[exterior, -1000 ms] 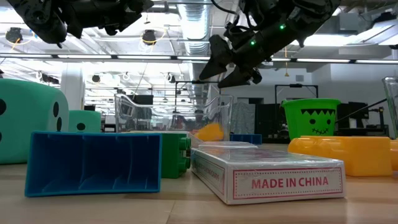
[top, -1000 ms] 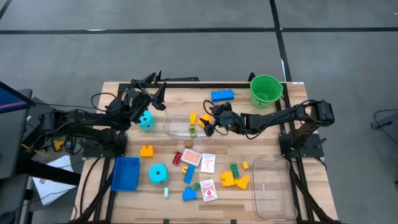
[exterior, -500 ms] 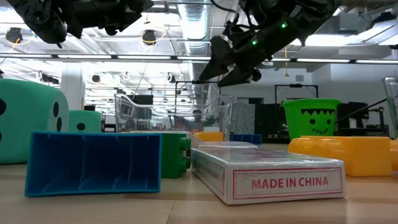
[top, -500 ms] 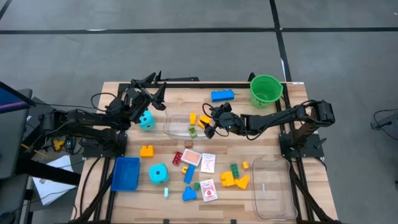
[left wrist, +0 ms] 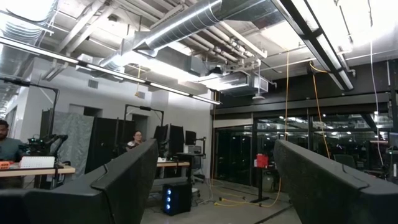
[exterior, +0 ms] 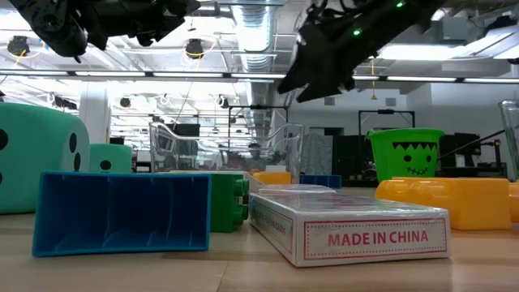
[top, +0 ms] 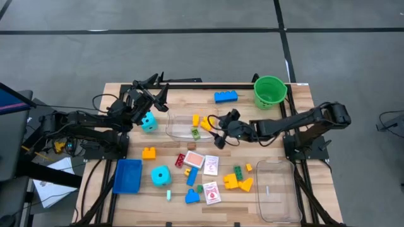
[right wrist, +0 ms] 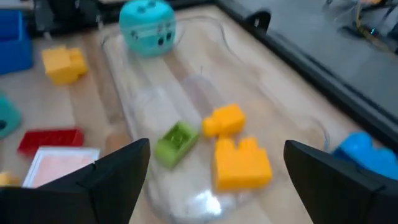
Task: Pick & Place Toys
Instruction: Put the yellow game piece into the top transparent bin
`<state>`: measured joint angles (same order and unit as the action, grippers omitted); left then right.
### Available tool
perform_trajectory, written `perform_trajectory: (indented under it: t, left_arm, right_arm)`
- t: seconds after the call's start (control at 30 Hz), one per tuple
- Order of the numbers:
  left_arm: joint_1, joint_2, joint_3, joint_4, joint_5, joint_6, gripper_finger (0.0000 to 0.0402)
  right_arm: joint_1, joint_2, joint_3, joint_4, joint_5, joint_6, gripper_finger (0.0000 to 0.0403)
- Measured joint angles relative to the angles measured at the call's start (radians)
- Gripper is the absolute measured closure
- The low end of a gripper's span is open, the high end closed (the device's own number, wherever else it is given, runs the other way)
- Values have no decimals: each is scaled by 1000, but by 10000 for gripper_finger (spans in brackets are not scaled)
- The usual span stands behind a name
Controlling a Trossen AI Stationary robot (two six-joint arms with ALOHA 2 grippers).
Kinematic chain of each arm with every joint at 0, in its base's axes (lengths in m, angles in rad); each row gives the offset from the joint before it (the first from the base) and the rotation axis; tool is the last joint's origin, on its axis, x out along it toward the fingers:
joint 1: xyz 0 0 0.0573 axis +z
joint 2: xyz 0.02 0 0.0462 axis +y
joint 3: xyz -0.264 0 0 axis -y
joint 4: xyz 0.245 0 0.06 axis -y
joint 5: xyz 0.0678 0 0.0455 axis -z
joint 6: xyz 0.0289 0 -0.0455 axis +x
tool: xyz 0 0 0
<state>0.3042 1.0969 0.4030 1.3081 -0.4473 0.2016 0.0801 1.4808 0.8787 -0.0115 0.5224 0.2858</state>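
My right gripper (top: pixel 220 128) is open and empty, just right of the clear tub (top: pixel 178 130) at the table's middle; its own view shows it (right wrist: pixel 217 152) over the tub's end. In the tub lie a yellow brick (right wrist: pixel 242 163), a smaller yellow brick (right wrist: pixel 224 119) and a green brick (right wrist: pixel 176 141). My left gripper (top: pixel 153 89) is open and empty, raised at the far left above a teal die (top: pixel 149 122). Other toys lie on the near half: a second teal die (top: pixel 161 176), picture cards (top: pixel 211 164), yellow bricks (top: pixel 237 183).
A green bucket (top: pixel 270 91) and a blue brick (top: pixel 226 96) stand at the far right. A blue tray (top: pixel 128 175) lies near left and a second clear tub (top: pixel 276 189) near right. An orange brick (top: pixel 149 152) and a red brick (top: pixel 181 159) lie between.
My right gripper has drawn back from over the clear tub toward the table's right and near edge and has risen, staying open. A yellow brick that stood tilted in the tub a second ago has settled flat on its floor.
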Motion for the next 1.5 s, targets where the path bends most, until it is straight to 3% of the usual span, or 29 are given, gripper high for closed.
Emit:
perform_trajectory:
  t: [0.1,0.23,0.47,0.63,0.73,1.0,1.23,1.5]
  left_arm:
    - [0,0,0,0,0,0,86]
    - [0,0,0,0,0,0,86]
    - [0,0,0,20,3,-27,86]
    - [0,0,0,38,32,-53,86]
    - [0,0,0,43,35,-56,86]
    - [0,0,0,43,35,-52,86]
    - [0,0,1,35,35,-19,86]
    - [0,0,1,34,34,-24,86]
  right_arm:
    - [19,-54,0,-121,-4,94,41]
    - [16,-132,0,-279,-107,274,44]
    - [-93,-210,1,-503,-578,556,56]
    - [-179,-139,89,-801,-754,557,74]
    - [-204,-62,189,-958,-769,504,85]
    - [-165,156,408,-1172,-782,418,90]
    - [-84,286,426,-1226,-816,418,90]
    - [-14,310,425,-1221,-796,483,90]
